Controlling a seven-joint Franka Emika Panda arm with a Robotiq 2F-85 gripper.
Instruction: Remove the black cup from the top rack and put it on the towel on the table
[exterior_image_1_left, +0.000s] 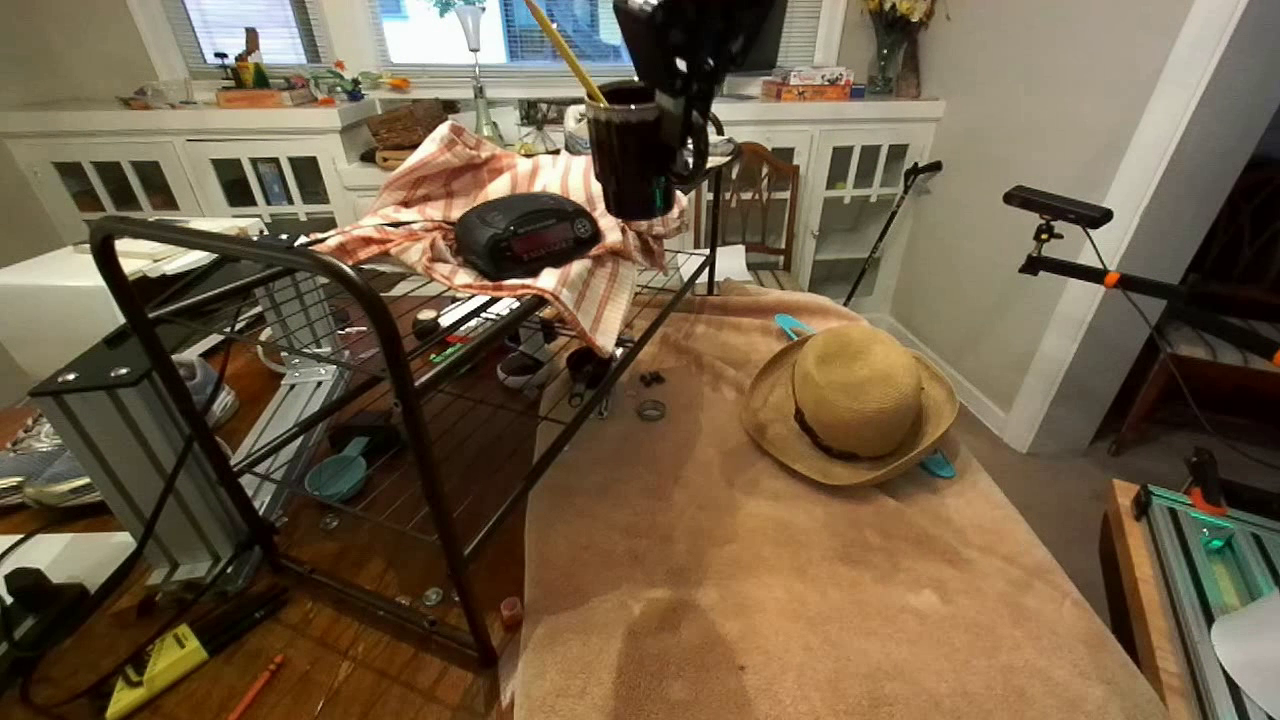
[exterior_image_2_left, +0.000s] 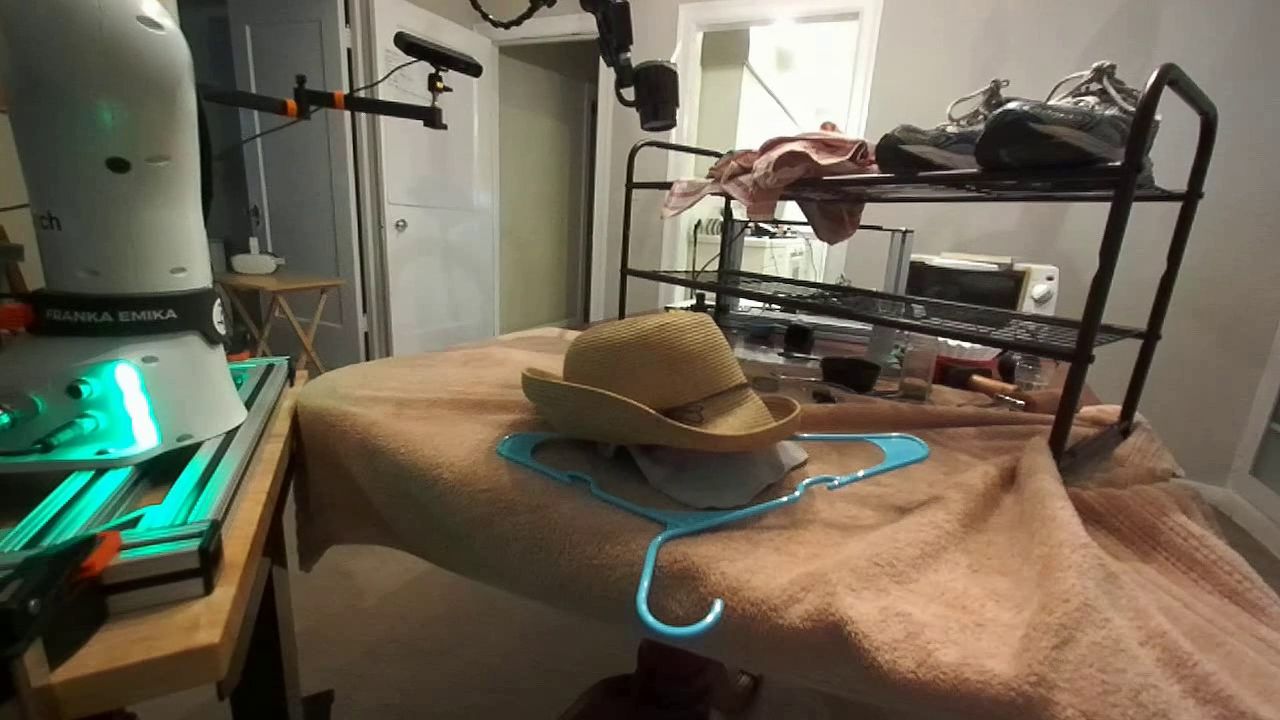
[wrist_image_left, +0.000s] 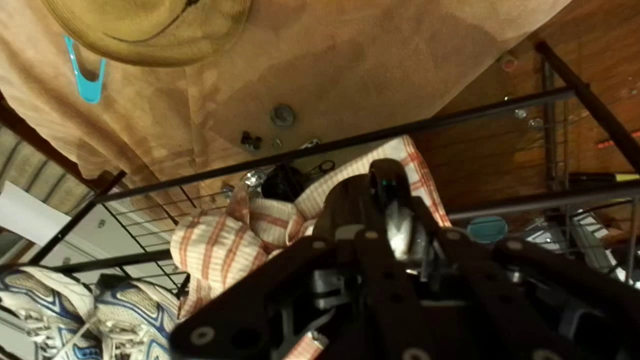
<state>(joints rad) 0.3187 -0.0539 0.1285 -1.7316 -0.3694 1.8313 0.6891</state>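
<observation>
While my pincer (exterior_image_1_left: 690, 125) hangs higher than the top rack (exterior_image_2_left: 1020, 187), it is clenched on the black cup (exterior_image_1_left: 628, 165) at its handle, and the cup stays mouth up, nearly upright, just beside my grip. A yellow pencil (exterior_image_1_left: 567, 55) slants up out of the cup's mouth. In both exterior views the cup is in the air, apart from the tier below me. Whether my pincer is straight over that tier or a little off its edge, I cannot tell.

Lower than my pincer, an orange-and-white striped cloth (exterior_image_1_left: 520, 178) lies crumpled on the top rack, a corner hanging past the edge. A black clock-like device (exterior_image_1_left: 525, 240) sits on that cloth, below the cup I hold. Beyond the cloth from my pincer, on the same tier, is a pair of laced shoes (exterior_image_2_left: 1030, 135).

The towel (exterior_image_1_left: 750, 580) spreads well below my pincer, alongside the rack. On it, well apart from me, rests a straw hat (exterior_image_1_left: 860, 390), with a blue hanger (exterior_image_2_left: 685, 523) partly under its brim. Nearer the rack, down from my pincer, a small ring (exterior_image_1_left: 651, 410) and some dark bits (exterior_image_1_left: 652, 379) lie close together. Through the bars beneath my pincer's height, I make out a teal scoop (exterior_image_1_left: 337, 480).
</observation>
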